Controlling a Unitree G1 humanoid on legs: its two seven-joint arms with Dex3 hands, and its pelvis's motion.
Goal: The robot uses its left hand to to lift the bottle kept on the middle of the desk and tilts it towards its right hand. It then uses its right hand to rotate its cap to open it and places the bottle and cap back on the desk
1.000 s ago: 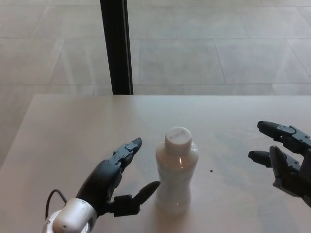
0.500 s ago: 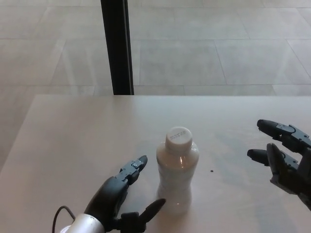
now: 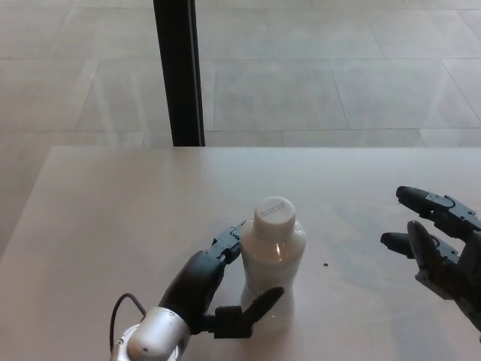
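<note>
The white translucent plastic bottle (image 3: 272, 271) stands upright mid-counter (image 3: 113, 218), white cap (image 3: 273, 212) on; the black left hand (image 3: 214, 289) brackets it, fingers spread for grasping; the right hand (image 3: 436, 252) waits released, well apart.

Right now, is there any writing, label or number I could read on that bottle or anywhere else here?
Cap of the white bottle: a few rows of small dark printed marks, too blurred to read.
Bottle body: no label or text visible.
Desk and both robot hands: no legible text.
</note>
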